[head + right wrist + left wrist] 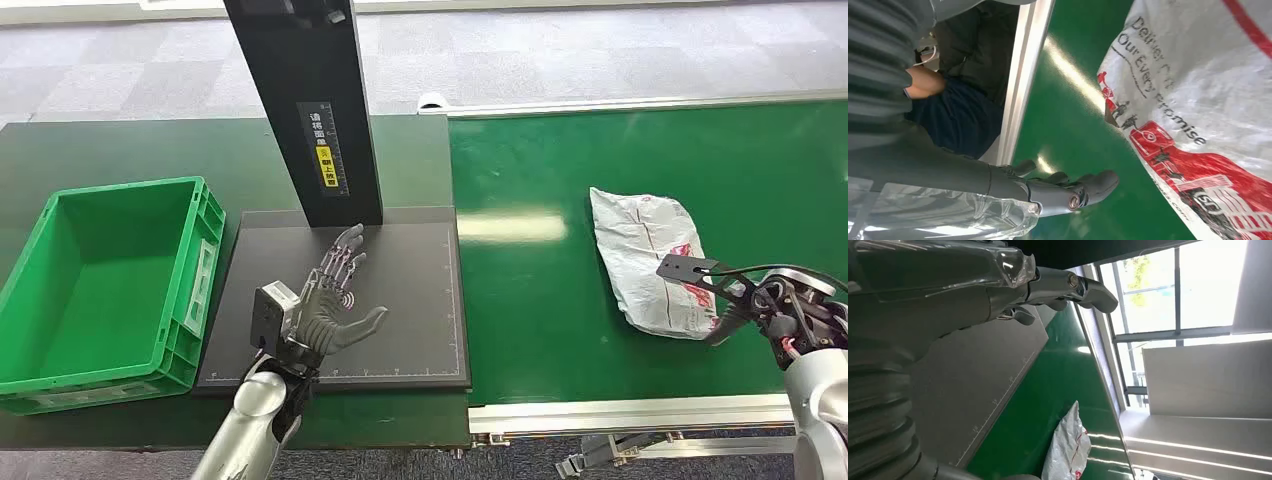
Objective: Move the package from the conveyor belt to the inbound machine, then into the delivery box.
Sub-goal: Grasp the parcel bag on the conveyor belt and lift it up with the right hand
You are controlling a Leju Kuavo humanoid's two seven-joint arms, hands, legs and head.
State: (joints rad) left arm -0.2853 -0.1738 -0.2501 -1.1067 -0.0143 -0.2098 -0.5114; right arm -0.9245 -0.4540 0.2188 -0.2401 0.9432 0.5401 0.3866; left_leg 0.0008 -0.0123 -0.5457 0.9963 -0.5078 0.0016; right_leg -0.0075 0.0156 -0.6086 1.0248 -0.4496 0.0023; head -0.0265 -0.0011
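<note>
With the bag lying on the belt at three o'clock, the right hand beside it, empty with fingers apart, may slip off the slick plastic, while the left hand hovers spread over the scanner plate.

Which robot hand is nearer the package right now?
The right robot hand, beside the package on the green belt; the left robot hand hovers open over the dark scanner platform.
</note>
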